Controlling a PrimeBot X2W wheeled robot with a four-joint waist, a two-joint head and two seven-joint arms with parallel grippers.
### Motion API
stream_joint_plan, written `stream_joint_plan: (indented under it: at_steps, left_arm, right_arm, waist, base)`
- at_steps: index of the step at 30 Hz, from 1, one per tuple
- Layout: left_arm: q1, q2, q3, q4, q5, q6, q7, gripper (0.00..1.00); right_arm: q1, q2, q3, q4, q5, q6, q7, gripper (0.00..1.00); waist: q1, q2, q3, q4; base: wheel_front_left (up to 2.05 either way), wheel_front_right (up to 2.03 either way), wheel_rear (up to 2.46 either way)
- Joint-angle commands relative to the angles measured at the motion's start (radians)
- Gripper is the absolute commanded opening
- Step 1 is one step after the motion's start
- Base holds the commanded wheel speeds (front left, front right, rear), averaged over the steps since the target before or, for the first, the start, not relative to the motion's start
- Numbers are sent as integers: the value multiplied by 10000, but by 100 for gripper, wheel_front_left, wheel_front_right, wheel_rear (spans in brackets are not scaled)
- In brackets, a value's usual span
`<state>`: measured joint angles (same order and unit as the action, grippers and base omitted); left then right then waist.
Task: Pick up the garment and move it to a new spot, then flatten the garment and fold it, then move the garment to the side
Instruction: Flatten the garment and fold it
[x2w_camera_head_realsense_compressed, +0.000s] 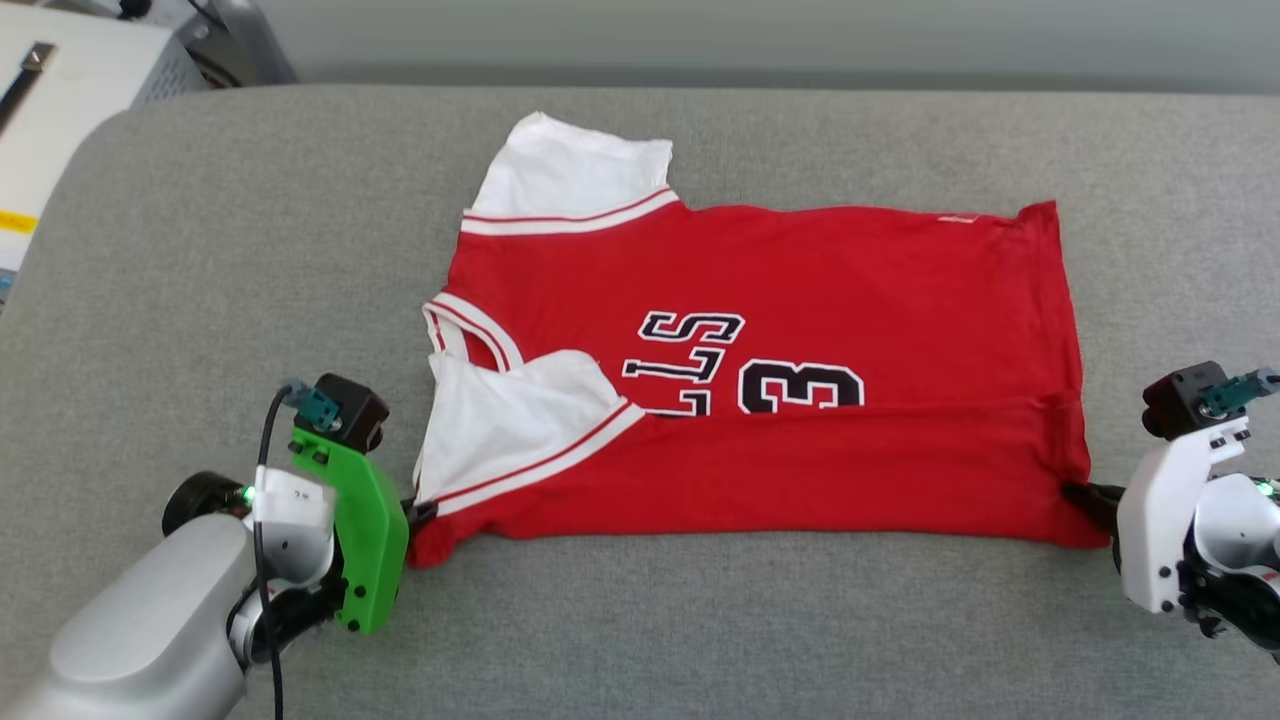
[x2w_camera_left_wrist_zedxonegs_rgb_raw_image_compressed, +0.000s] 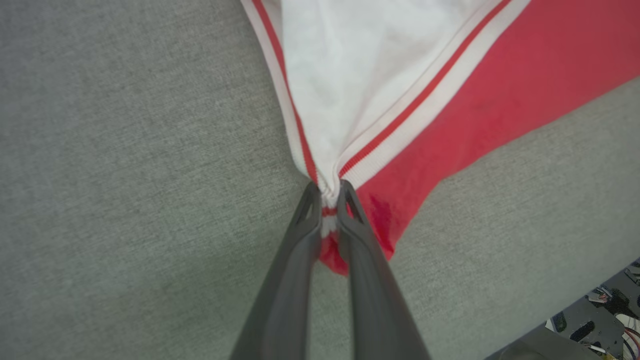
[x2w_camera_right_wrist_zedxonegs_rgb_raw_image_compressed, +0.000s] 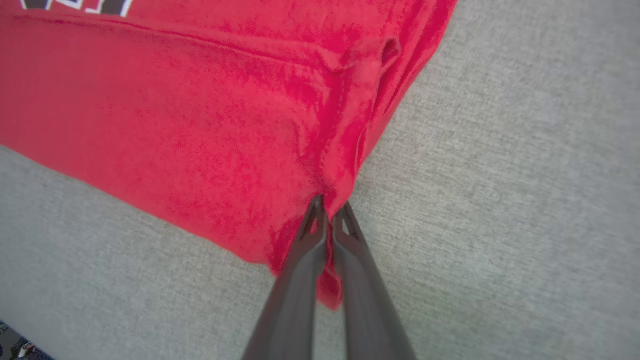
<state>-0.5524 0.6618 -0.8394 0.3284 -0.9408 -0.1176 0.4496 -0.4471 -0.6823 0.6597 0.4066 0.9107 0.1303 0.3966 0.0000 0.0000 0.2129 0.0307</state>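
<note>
The garment (x2w_camera_head_realsense_compressed: 760, 300) lies partly on a grey cushion (x2w_camera_head_realsense_compressed: 200, 250), its near edge held up and stretched out between the two grippers. It is red, with white sleeves.

The left gripper (x2w_camera_head_realsense_compressed: 415, 515) has its two dark fingers pressed together on a corner of the garment. In the left wrist view, the left gripper (x2w_camera_left_wrist_zedxonegs_rgb_raw_image_compressed: 330, 192) pinches a bunch of cloth with white and red stripes. Right past the fingertips, a white sleeve (x2w_camera_left_wrist_zedxonegs_rgb_raw_image_compressed: 360, 75) fans out. The red cloth (x2w_camera_left_wrist_zedxonegs_rgb_raw_image_compressed: 500, 90) runs off to the right of the fingers. Bare grey cushion (x2w_camera_left_wrist_zedxonegs_rgb_raw_image_compressed: 125, 175) is on their left.

The right gripper (x2w_camera_head_realsense_compressed: 1085, 495) also has its fingers pressed together, and it pinches the other near corner of the garment. In the right wrist view, the right gripper (x2w_camera_right_wrist_zedxonegs_rgb_raw_image_compressed: 330, 207) bites the red edge, and a small bit of cloth pokes down between the fingers. The red cloth (x2w_camera_right_wrist_zedxonegs_rgb_raw_image_compressed: 175, 115) spreads up and to the left of the tips. Grey cushion (x2w_camera_right_wrist_zedxonegs_rgb_raw_image_compressed: 500, 175) is on their right.

Between the grippers, a red flap lies over the bottom of the black letters (x2w_camera_head_realsense_compressed: 690, 345) and the number 3 (x2w_camera_head_realsense_compressed: 800, 388). The other white sleeve (x2w_camera_head_realsense_compressed: 570, 170) sticks out on the far side, well away from both grippers.
</note>
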Motion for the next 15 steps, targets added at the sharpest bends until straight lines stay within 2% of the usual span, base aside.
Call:
stream_joint_plan:
  at_steps: [1,10,15]
  left_arm:
    - [231,147,40,-62,-182,65,-40,0]
    - [1310,911,35,-1728,-709,456,321,0]
    - [1860,1282,49,-2618,-834,897,374,0]
  right_arm:
    - [241,-212,100,-173,94,4,-96,0]
    - [1732,-1457,-501,-1977,554,4,-431,0]
    - [2646,-1633,-1123,-2609,605,4,-199,0]
  waist:
    - [0,0,-469,-41]
    - [0,0,-1156,20]
    - [0,0,-1063,-1]
  base:
    - [0,0,0]
    - [0,0,0]
    - [0,0,0]
